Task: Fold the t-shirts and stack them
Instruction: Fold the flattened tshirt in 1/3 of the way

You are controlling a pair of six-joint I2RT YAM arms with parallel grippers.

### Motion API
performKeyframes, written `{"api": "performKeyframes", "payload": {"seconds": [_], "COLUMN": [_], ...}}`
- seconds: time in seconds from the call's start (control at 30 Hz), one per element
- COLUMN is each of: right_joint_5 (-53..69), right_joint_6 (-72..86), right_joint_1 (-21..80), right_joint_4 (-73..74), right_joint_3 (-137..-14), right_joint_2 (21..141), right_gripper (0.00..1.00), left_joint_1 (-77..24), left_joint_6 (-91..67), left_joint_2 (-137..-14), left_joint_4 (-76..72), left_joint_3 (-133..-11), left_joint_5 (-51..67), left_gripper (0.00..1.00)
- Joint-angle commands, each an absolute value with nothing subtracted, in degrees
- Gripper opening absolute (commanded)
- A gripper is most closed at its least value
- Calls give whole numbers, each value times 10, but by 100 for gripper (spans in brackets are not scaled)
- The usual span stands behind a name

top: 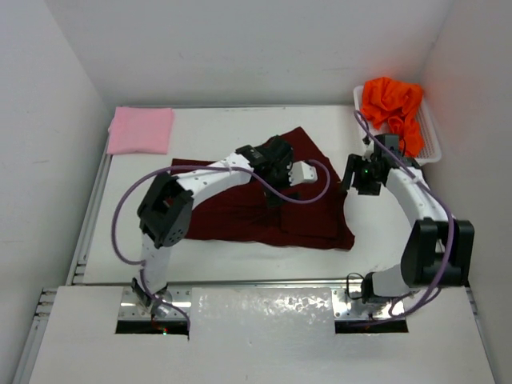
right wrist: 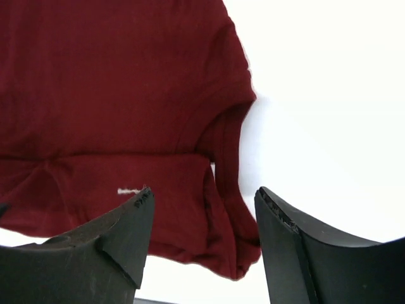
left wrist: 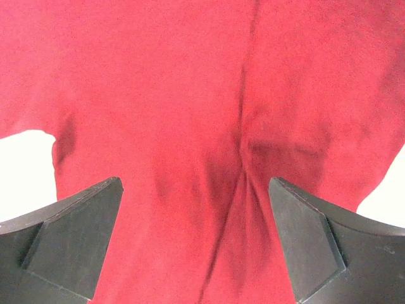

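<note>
The dark maroon t-shirt [top: 240,212] lies partly folded in the middle of the table. My left gripper [top: 278,188] hangs open just above it, and its wrist view is filled with maroon cloth [left wrist: 158,95] and a crease between the spread fingers [left wrist: 76,234]. My right gripper [top: 363,181] is open over the shirt's right edge, where a folded corner [right wrist: 228,234] lies below the jaws, untouched. The light pink t-shirt [top: 141,130] rests folded at the far left corner. The bright orange t-shirt [top: 391,102] is bunched up in the basket.
A white lattice basket [top: 430,132] sits at the far right corner against the wall. White walls enclose the table on three sides. Bare white table [right wrist: 329,95] shows to the right of the maroon shirt.
</note>
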State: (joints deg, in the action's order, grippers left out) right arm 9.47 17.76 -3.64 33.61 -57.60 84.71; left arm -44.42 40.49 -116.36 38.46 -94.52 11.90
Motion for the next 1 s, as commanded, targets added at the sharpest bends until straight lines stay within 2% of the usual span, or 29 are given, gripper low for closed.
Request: {"api": "performKeyframes", "payload": {"seconds": [0.0,0.1,0.2,0.23,0.33,0.37,0.43,0.47,0.5,0.53,0.6,0.63,0.67,0.9,0.93,0.97], "right_joint_5": [76,89,108,120,148,153,161,163,170,170,178,177,180,163,157,156], "right_joint_6": [181,197,209,213,221,223,229,230,236,241,250,254,257,260,259,259], "right_joint_1": [-41,-47,-54,-56,-67,-75,-83,-86,-86,-86,-88,-88,-88,-88,-89,-90], "right_joint_4": [391,388,378,372,360,358,345,340,326,318,305,293,287,255,241,235], "right_joint_3": [-532,-459,-400,-388,-360,-349,-337,-324,-317,-310,-289,-283,-270,-235,-231,-229], "right_joint_2": [793,743,703,697,691,691,692,692,693,694,697,700,703,723,729,743], "right_gripper": [63,63,64,64,65,65,65,65,65,65,65,65,65,63,61,49], "left_joint_1": [-424,-367,-251,-182,-80,-66,-62,-62,-62,-62,-62,-62,-62,-62,-62,-62], "left_joint_6": [375,358,389,410,514,572,613,633,636,632,627,624,621,587,586,580], "left_joint_2": [-1053,-974,-901,-866,-784,-761,-709,-697,-687,-688,-697,-700,-704,-774,-781,-787], "left_joint_4": [449,492,534,552,534,528,513,504,477,459,421,371,342,200,187,181], "left_joint_3": [-975,-912,-804,-741,-599,-568,-488,-471,-444,-433,-411,-381,-366,-314,-309,-307], "left_joint_5": [105,119,123,127,99,90,77,84,87,82,59,46,34,-52,-52,-51], "left_gripper": [100,100,99,97,76,64,58,60,71,76,78,84,85,83,78,74]}}
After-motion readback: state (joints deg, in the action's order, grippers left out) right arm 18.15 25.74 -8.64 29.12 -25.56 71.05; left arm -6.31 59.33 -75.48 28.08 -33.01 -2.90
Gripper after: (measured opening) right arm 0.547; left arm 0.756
